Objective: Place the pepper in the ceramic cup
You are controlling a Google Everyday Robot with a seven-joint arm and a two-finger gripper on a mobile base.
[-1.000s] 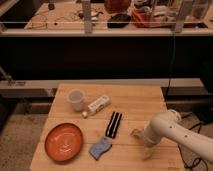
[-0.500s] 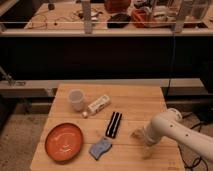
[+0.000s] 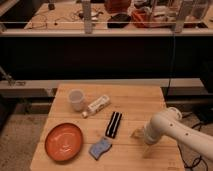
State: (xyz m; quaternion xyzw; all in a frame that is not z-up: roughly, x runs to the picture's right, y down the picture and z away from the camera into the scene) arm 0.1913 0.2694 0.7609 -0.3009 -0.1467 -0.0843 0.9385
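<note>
- Looks like the pickup step: the gripper (image 3: 143, 136) is down low at the right side of the table (image 3: 150, 97), on the end of the white arm (image 3: 172, 131), just right of the black bar (image 3: 114, 124)
- I can't make out the pepper; the small pale-orange bit right at the gripper's tip is one of its own fingers. The gripper is well apart from the cup (image 3: 76, 99), which stands at the back left
- The gripper isn't clamped on the pepper yet, it's still well open and closing
- Pointing: I can't tell how the pepper lies, since it doesn't show. Which end is the stem I can't say
- Next move, my guess: get a sure hold across the thin middle and lift straight up, then carry it left and back over the bar and the bottle (image 3: 98, 105) to above the cup
- The cup is upright and narrow, so I'd tip the pepper end-down before letting go, or it may bridge the rim
- The plate (image 3: 64, 141) and sponge (image 3: 100, 148) sit front left, out of that path
</note>
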